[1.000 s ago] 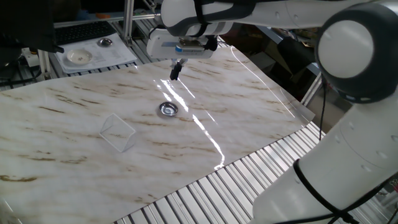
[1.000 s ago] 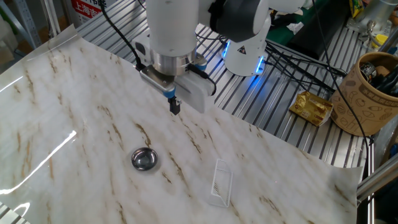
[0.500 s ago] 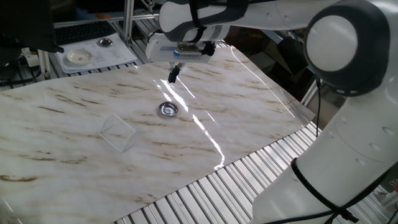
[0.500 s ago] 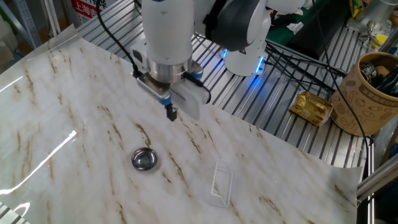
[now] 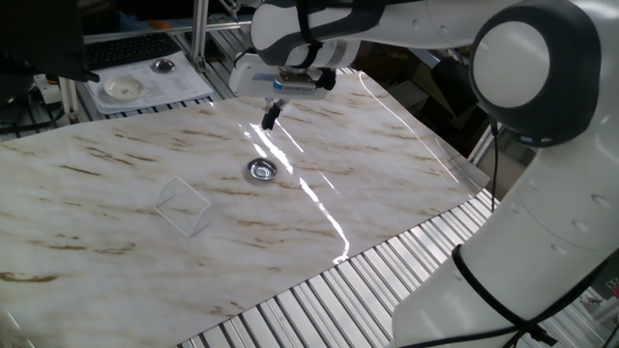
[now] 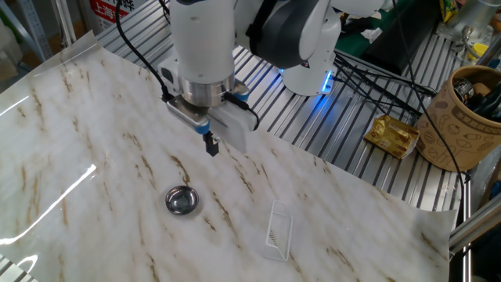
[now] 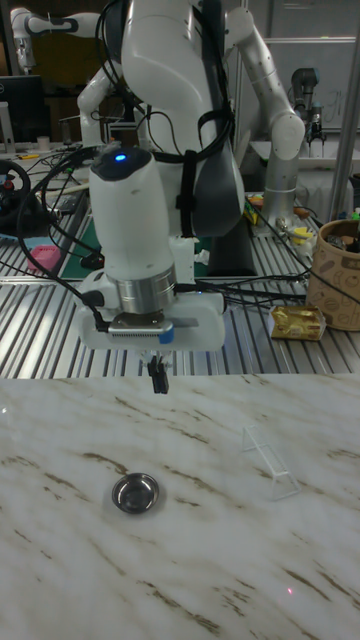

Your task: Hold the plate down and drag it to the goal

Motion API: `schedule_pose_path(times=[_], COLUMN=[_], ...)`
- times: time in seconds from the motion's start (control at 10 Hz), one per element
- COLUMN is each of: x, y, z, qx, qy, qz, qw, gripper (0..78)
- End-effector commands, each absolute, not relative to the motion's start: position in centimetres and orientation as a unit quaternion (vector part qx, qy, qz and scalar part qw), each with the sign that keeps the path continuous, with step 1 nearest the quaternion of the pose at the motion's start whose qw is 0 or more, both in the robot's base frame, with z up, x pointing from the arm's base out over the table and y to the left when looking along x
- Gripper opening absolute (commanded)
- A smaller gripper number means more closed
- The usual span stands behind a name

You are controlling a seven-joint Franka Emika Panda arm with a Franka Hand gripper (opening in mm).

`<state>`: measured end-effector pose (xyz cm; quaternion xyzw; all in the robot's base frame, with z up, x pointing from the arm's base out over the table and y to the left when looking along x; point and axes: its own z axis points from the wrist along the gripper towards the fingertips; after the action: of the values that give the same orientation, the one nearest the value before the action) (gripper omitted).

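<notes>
One plate [image 6: 182, 200], one goal [image 6: 278, 229], one gripper [image 6: 210, 146]. Plate sits flat on marble table [image 6: 94, 157], open side up; round, so no long axis. Goal outline lies to its right in tall view, well apart from it, long axis running away from camera. Gripper hangs above table, behind plate, touching nothing; fingers together, nothing between them. Beyond table edge: gold packet [image 6: 395, 135], brown patterned cup [image 6: 462, 117], black cables [image 6: 368, 74]. Path plate to goal: bare marble.
</notes>
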<state>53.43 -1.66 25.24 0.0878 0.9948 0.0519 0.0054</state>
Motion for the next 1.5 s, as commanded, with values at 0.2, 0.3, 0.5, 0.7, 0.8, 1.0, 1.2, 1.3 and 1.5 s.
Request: schedule_pose_path(times=[0.2, 0.3, 0.5, 0.7, 0.8, 1.0, 1.2, 1.3, 1.5], x=[53.4, 53.4, 53.4, 53.4, 53.4, 53.4, 53.5, 53.8, 53.9], y=[-2.1, -2.1, -2.1, -2.1, -2.1, -2.1, -2.3, -2.9, -3.6], z=[25.2, 25.2, 25.2, 25.2, 25.2, 25.2, 24.9, 23.9, 23.1], qx=[0.091, 0.109, 0.160, 0.197, 0.210, 0.193, 0.188, 0.180, 0.173], qy=[0.994, 0.992, 0.986, 0.979, 0.977, 0.980, 0.981, 0.982, 0.984], qz=[0.059, 0.058, 0.051, 0.047, 0.047, 0.047, 0.046, 0.046, 0.042], qw=[0.025, 0.022, 0.013, 0.011, 0.006, 0.011, 0.012, 0.014, 0.016], gripper=[0.0, 0.0, 0.0, 0.0, 0.0, 0.0, 0.0, 0.0, 0.0])
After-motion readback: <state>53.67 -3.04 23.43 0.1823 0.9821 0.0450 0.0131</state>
